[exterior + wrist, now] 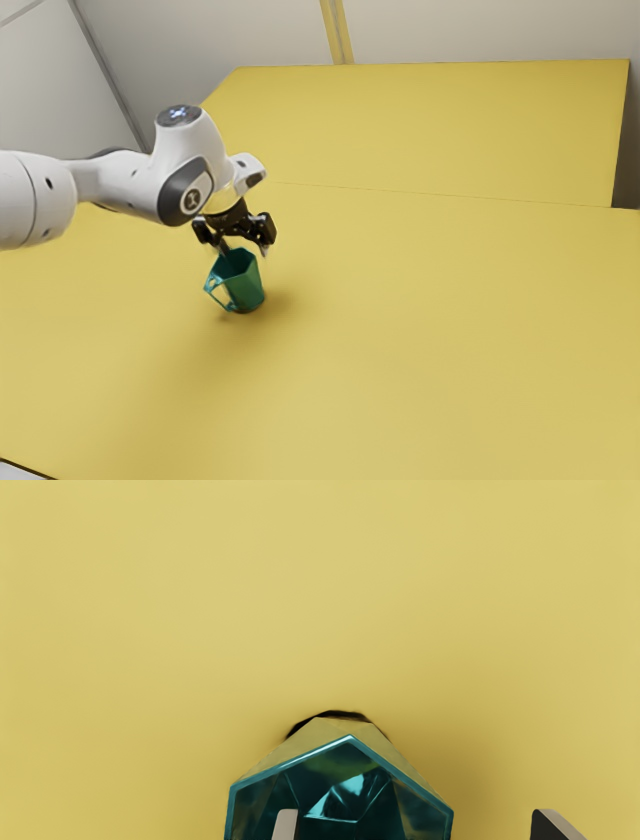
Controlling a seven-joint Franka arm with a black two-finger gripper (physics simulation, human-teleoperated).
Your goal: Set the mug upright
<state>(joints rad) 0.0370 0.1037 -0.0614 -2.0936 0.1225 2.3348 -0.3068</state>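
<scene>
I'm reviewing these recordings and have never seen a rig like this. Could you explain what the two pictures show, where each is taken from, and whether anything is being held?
The machine is a white robot arm ending in two black fingers. It is a simulation, so these are computer-made renders.

The exterior view is from a camera at the arm's side; the arm comes in from that view's left. The wrist view is from a camera on the arm's hand, looking down past the tips of its fingers.

On the yellow table is a teal mug, its mouth facing up. Nothing is gripped: the fingers stand wide apart, one at the mug's mouth, the other out beyond its wall.
</scene>
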